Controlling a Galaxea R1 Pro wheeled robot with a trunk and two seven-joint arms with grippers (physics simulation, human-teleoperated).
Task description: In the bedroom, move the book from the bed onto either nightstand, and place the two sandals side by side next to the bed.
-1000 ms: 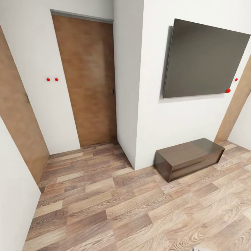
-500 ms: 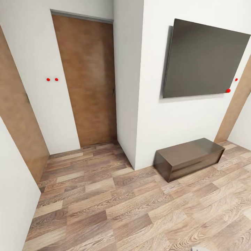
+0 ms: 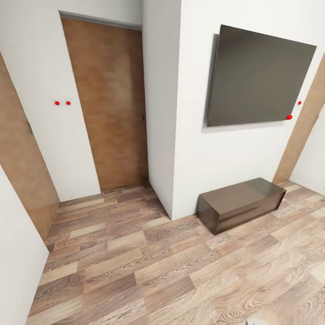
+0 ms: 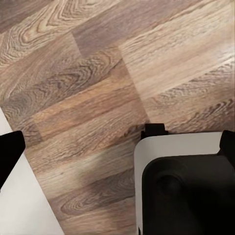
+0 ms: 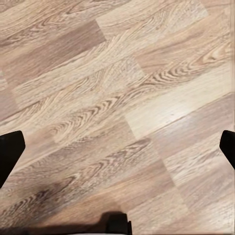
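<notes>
A wood-plank floor (image 3: 149, 271) runs across the room to white walls (image 3: 225, 171). A brown door (image 3: 108, 104) stands closed in a recess, with 2 red dots (image 3: 62, 103) on the wall beside it. A dark flat panel (image 3: 257, 76) hangs above a long low dark brown bench (image 3: 241, 203) set against the wall. In each wrist view the fingertips of the left gripper (image 4: 117, 152) and right gripper (image 5: 117, 152) sit at opposite edges, spread wide, over bare planks. The left wrist view also takes in part of the robot's white and black base (image 4: 186, 186).
</notes>
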